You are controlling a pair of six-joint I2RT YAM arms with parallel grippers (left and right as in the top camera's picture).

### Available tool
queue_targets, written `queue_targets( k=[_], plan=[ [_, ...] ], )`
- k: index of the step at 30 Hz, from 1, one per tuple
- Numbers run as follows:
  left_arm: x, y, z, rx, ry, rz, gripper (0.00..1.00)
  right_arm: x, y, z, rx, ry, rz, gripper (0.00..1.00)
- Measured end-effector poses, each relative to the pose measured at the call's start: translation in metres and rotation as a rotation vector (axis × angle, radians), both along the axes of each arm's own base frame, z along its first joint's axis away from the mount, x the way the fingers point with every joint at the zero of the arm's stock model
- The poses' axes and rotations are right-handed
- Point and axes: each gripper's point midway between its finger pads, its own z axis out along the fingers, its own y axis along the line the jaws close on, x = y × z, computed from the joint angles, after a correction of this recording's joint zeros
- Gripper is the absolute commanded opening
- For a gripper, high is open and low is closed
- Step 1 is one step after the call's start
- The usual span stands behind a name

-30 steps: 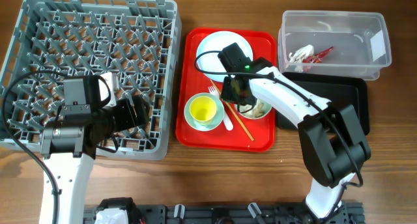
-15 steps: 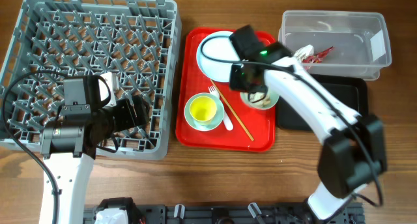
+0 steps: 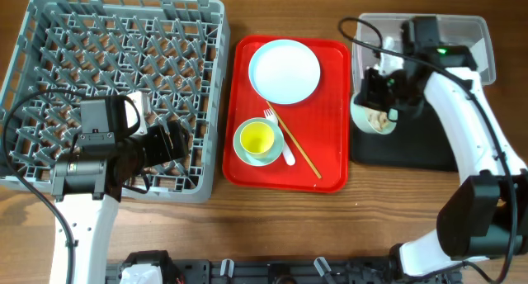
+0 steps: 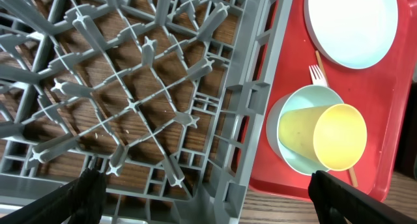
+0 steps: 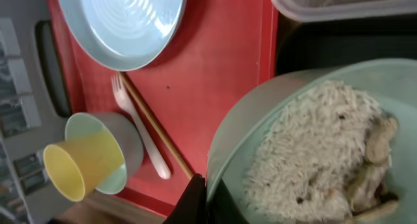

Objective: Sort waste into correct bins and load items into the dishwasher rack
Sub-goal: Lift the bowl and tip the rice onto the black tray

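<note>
While gripping with the right gripper (image 5: 202, 195), jaws pinched shut on the thin rim, holds a pale green-blue bowl (image 3: 371, 123) above the 9 o'clock edge of the shallow black tray (image 3: 412, 148). Held roughly upright, probably to lose none of the sticky, clumped rice (image 5: 313, 159) before tipping it there. Directly at 12 o'clock of that tray, the clear, hard-walled tub (image 3: 478, 61). Waiting at table centre on the glossy red serving tray (image 3: 330, 152): round white plate (image 3: 285, 72) at 12 o'clock, second bowl (image 3: 241, 152) cradling the smooth yellow cup (image 3: 257, 139) at 7, white fork (image 3: 286, 154) and thin wooden chopsticks (image 3: 301, 150) alongside. Over the 5 o'clock corner of the grey lattice rack (image 3: 124, 53), left gripper (image 3: 172, 141) spread wide and empty, likely parked out of the way, ready for loading.
</note>
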Motion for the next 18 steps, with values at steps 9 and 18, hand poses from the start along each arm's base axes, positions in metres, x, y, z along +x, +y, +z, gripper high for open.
queue_targets(
  k=[9,18],
  plan=[
    [0.001,0.0,0.0,0.0,-0.003,0.0,1.0,-0.018,-0.022,-0.034,0.287,-0.027,-0.036,0.04],
    [0.001,0.0,0.0,0.0,-0.003,0.0,1.0,-0.012,-0.055,0.001,0.622,-0.138,-0.202,0.04]
  ],
)
